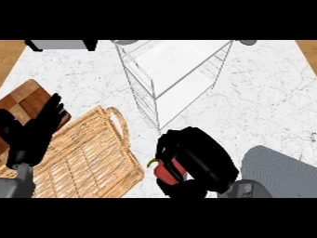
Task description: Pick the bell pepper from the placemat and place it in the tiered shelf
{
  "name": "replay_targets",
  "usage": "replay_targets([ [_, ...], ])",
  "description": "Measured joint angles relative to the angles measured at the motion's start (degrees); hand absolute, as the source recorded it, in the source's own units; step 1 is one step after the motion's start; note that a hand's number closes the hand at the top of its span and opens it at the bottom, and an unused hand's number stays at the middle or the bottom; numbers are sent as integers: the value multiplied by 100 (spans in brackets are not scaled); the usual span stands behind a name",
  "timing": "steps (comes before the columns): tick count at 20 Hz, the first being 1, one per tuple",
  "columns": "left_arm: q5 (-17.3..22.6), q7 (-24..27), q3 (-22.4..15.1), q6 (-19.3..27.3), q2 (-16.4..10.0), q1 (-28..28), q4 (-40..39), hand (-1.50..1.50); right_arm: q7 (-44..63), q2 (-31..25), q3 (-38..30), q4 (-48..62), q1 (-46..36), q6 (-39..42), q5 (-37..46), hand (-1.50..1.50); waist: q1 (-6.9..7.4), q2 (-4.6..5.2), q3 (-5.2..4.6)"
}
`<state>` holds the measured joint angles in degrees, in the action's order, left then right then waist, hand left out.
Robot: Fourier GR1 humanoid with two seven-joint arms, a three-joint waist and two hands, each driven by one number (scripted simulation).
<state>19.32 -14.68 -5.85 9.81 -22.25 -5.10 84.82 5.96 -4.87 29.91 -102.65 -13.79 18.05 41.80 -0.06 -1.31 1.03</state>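
Note:
A red bell pepper [166, 170] with a green stem sits inside my right hand [201, 160], whose black fingers and thumb curl round it and hide most of it. The hand is over the white counter, just left of the grey placemat [284, 174] at the lower right. The white wire tiered shelf [178, 76] stands at the back centre, beyond the hand and apart from it. My left hand [27, 135] rests open at the lower left, fingers up, over the wicker tray's left edge.
A woven wicker tray [95, 155] with handles lies left of the pepper. A wooden cutting board [9, 118] sits under its far left side. A grey appliance [61, 44] stands at the back left edge. The marble counter [270, 102] ends in wooden strips on both sides.

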Motion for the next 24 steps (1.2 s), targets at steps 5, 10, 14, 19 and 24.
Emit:
replay_targets([
  [5,-9,42,113,-10,-23,81,-5,0,634,-120,-768,-1339,-346,825,-764,150,-113,8,11],
  [10,86,53,168,-129,-26,78,-1,0,1473,-143,-1681,-2019,-920,1471,-1585,150,-103,29,9],
  [14,29,90,132,-129,37,86,68,0,2051,-166,-2471,-1850,-1680,1737,-2216,150,-41,45,4],
  [19,-90,62,114,-96,85,-19,11,0,2649,-185,-3103,-1154,-2846,1725,-2583,150,31,67,3],
  [24,-88,9,97,-154,115,-24,72,0,2998,-370,-3588,-315,-3922,1731,-2856,150,83,74,-6],
])
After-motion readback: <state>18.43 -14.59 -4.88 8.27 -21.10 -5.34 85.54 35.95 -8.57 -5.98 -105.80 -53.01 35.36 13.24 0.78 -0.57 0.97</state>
